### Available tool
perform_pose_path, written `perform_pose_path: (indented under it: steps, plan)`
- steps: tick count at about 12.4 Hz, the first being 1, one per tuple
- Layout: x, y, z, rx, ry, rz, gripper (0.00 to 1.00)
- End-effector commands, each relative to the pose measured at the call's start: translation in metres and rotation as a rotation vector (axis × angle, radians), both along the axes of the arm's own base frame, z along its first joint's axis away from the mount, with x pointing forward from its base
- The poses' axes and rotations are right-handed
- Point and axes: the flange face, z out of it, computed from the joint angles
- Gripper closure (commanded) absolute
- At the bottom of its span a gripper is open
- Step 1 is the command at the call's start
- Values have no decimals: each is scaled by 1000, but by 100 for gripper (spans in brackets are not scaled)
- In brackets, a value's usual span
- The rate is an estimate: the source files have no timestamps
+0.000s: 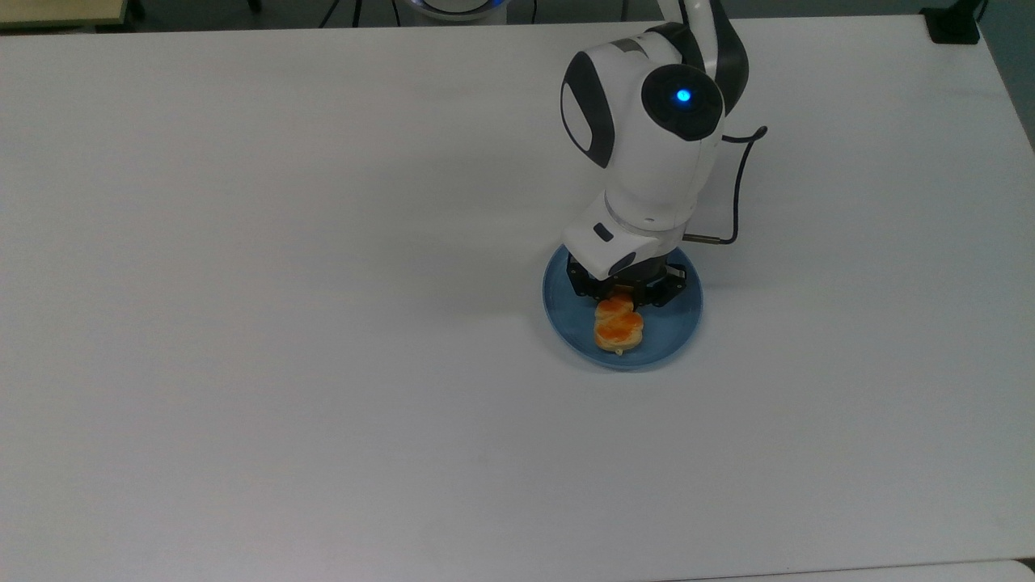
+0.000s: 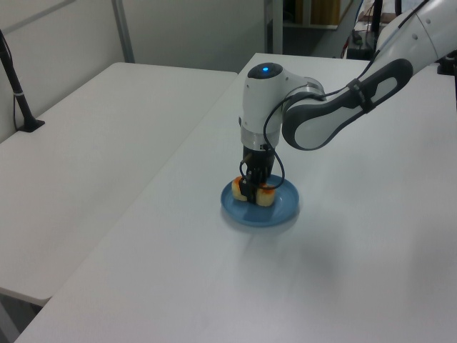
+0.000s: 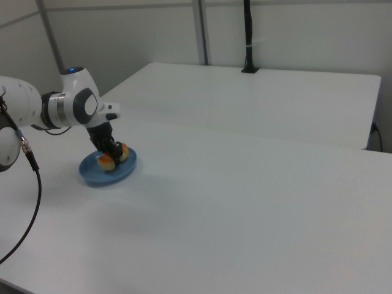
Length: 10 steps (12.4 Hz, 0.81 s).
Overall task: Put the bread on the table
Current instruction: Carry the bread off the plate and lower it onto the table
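A robotics lab — bare white counters point(image 3: 257, 202) pushed together, plain partition walls point(image 3: 294, 37), and a black pole point(image 3: 248, 37) clamped to one edge.

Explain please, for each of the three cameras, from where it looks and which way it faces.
Top view: sits high above, looks steeply down on the table; shows the arm's wrist and the pincer at the bread on the blue plate.
Left view: sits off one long side, looks obliquely down; the arm enters from the left view's upper right.
Right view: sits lower, on the opposite side; the arm enters from the right view's left.
All three share the plate, the bread and the pincer.
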Motion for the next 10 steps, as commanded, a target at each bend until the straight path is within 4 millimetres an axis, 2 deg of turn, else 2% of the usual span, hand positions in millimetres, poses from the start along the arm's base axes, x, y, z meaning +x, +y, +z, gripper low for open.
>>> perform_pose_path:
  steps: [1, 2, 4, 6, 8, 10]
  plan:
    - [3, -4, 44, -8, -69, 11, 69]
    - [3, -13, 49, -28, -52, 41, 68]
    - [10, -50, 54, -56, -20, 97, 67]
    - [22, -109, 52, -77, 6, 114, 66]
    - [28, -151, 50, -88, 20, 115, 66]
    - [30, -211, 36, -116, 57, 145, 65]
